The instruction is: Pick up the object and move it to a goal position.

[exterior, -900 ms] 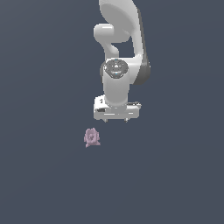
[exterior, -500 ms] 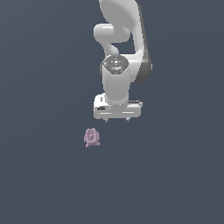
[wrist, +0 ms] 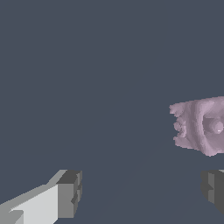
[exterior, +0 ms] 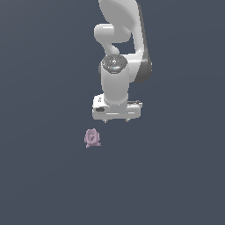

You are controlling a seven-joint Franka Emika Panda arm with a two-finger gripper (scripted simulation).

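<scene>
Object: small pale pink-mauve lump, knobby edges, round hollow in its face; lies alone on the table.
Position: near the gripper, at its 8 o'clock in the exterior view.
Fingers: spread apart, holding nothing.

honestly not much else here, just one flat dark slate-blue floor spreading under and all around the end effector. same plain, unmarked surface fills the wrist view too, with no visible edges.
</scene>
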